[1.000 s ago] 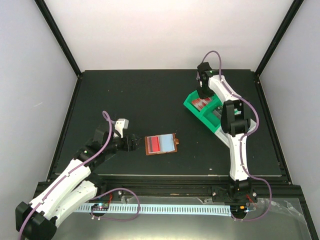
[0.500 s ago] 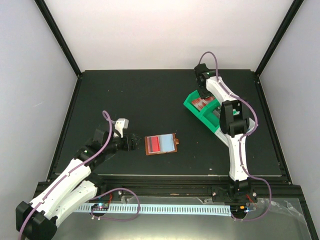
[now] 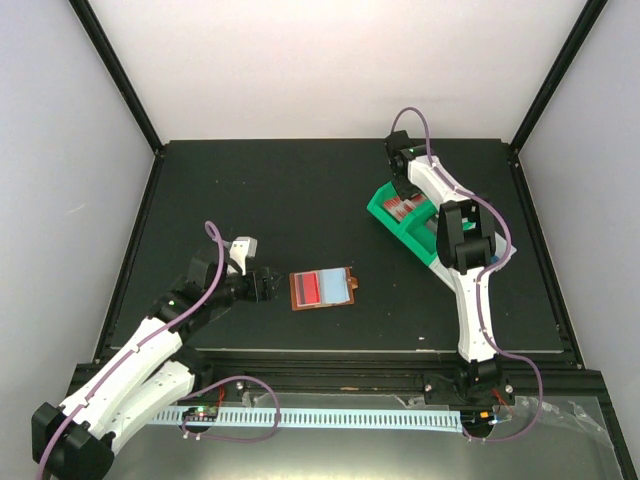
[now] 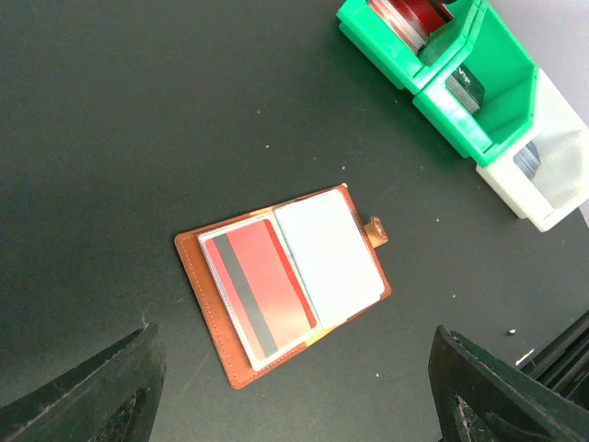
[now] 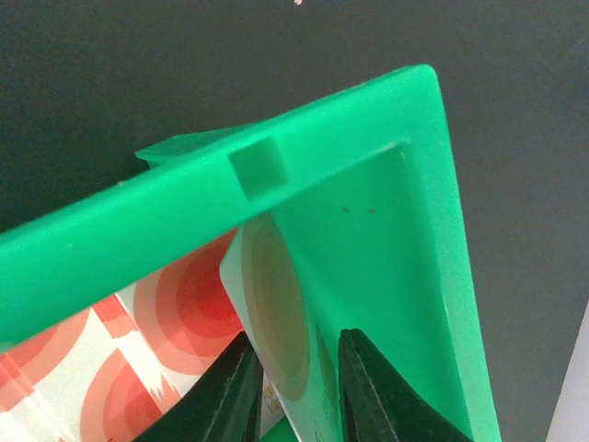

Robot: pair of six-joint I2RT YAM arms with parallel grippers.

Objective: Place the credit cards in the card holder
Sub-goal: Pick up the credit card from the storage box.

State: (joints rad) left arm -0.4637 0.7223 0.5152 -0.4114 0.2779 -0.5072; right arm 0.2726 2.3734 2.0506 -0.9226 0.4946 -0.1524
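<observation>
Since a second ago the right hand (image 5: 299,339) has edged toward the far-left corner of the green bin (image 5: 184,203), where red-and-pale credit cards (image 5: 156,322) lie and one pale card (image 5: 276,304) stands between its fingers (image 5: 235,396), narrowed to a slim gap; whether they pinch it cannot be told. The card holder (image 4: 216,318) lies open on the dark tabletop (image 4: 138,138), left of the bin, a red card (image 4: 258,299) in its left half. Just left of it the left hand (image 4: 294,336) hovers wide open, empty.
</observation>
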